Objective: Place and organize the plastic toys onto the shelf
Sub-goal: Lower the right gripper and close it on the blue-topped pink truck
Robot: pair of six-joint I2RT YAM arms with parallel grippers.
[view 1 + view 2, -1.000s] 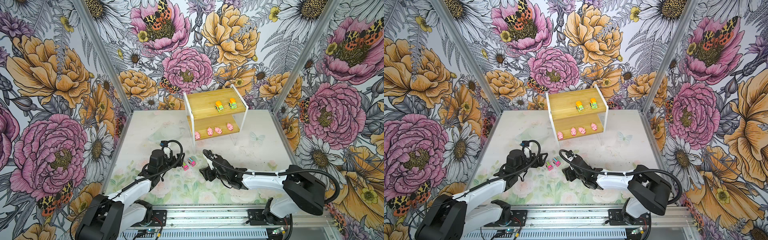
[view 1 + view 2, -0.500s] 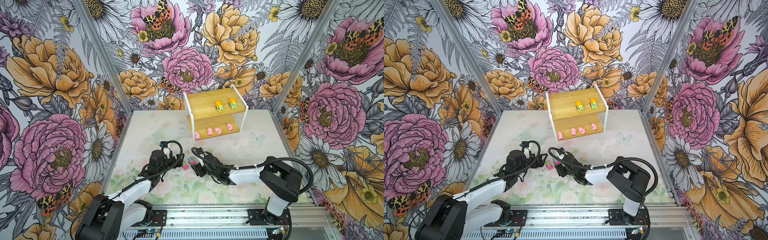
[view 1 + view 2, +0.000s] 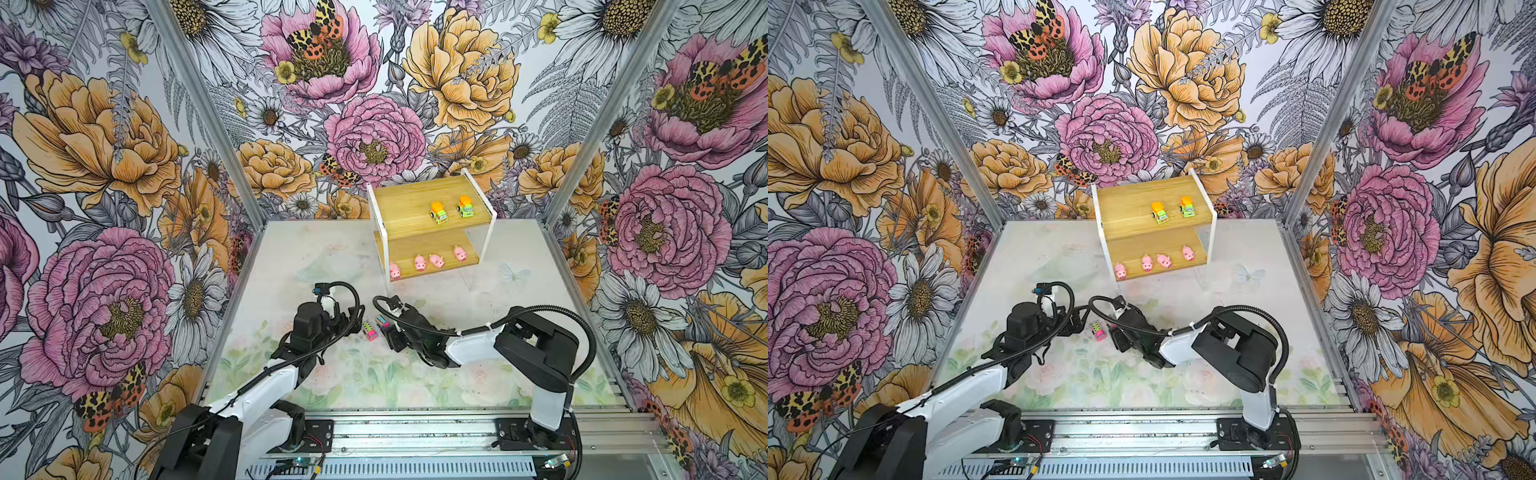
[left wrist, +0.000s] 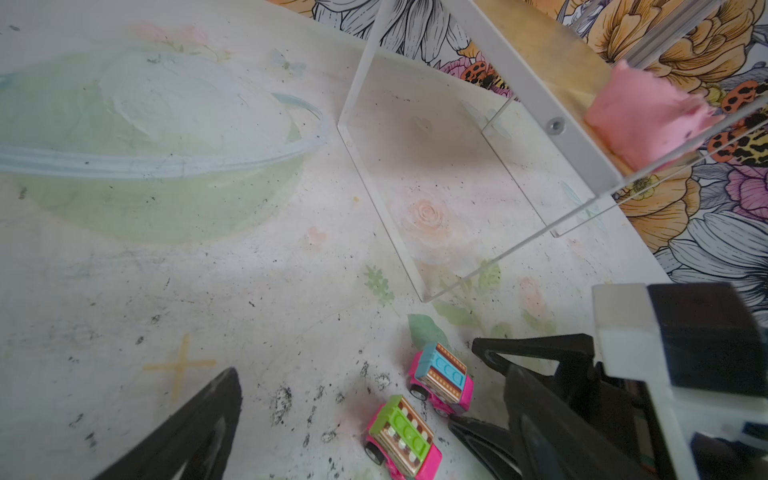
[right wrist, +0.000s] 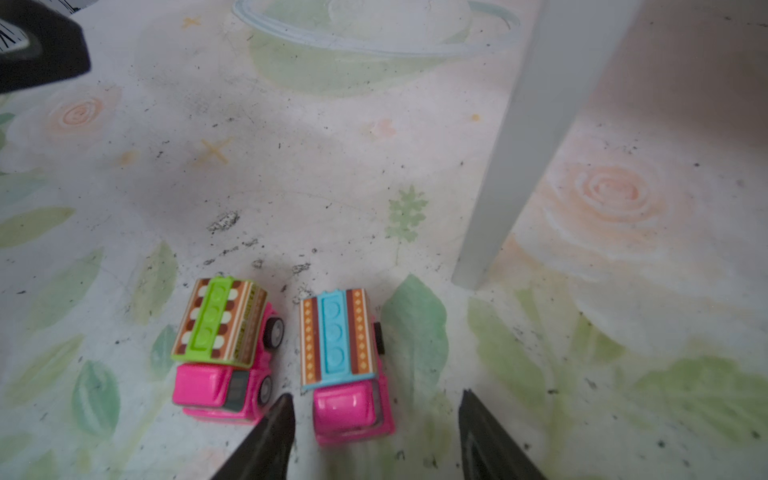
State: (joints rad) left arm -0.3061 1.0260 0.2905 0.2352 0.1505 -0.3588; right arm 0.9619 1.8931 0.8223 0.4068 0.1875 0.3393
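Two pink cars stand side by side on the table, one green-topped [image 5: 224,320] and one blue-topped [image 5: 336,332]. My right gripper [image 5: 376,397] is open and low on the table, its fingers either side of the blue-topped car's cab without touching it. One finger [image 5: 274,432] lies between the two cars. My left gripper [image 3: 353,322] is open just left of the cars, holding nothing; both fingers show. The shelf [image 3: 407,203] at the back carries two green-yellow cars [image 3: 438,212] on its top board and several pink pigs [image 3: 419,262] on the lower one.
The shelf's white front leg [image 5: 536,137] stands on the table a short way beyond the cars. Flowered walls close in the left, right and back. An aluminium rail [image 3: 415,432] with both arm bases runs along the front edge.
My right gripper has swung left across the table to the cars and now straddles the blue-topped one, its jaws slightly narrower. The left arm and both cars have stayed put.
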